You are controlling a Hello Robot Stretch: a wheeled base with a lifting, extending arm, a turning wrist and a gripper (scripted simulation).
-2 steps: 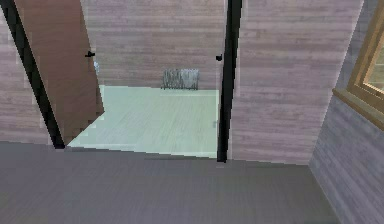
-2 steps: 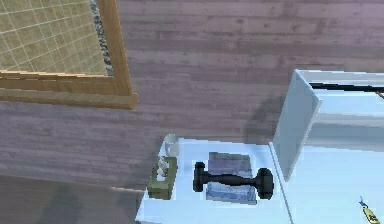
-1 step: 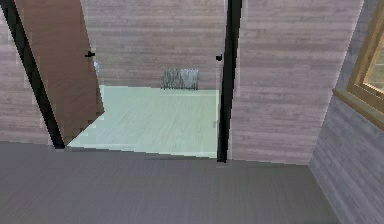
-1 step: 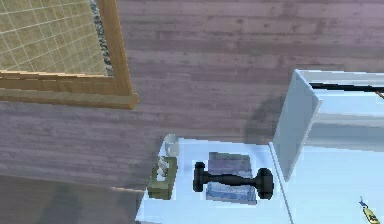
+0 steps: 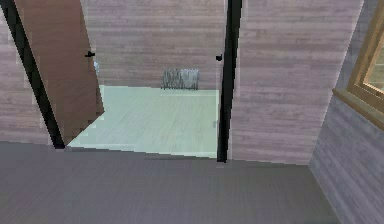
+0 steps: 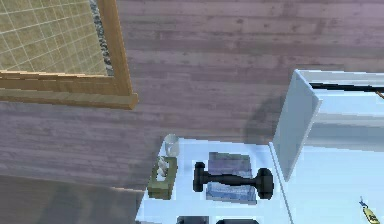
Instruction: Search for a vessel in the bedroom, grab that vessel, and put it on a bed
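A small pale, glassy thing [image 6: 170,147] stands at the far left corner of a light blue tabletop [image 6: 262,160] in the arm side view. It is too small for me to tell whether it is a vessel. Just in front of it sits an olive tissue box [image 6: 162,178].
On the tabletop lie a black dumbbell [image 6: 232,183] and a grey pad [image 6: 229,161]; a tall pale box [image 6: 335,130] rises at its right. A wood-framed window [image 6: 62,50] is in the plank wall. Ahead, a brown door [image 5: 58,62] stands ajar on a dark-framed doorway [image 5: 232,80] to a pale-floored room [image 5: 150,120].
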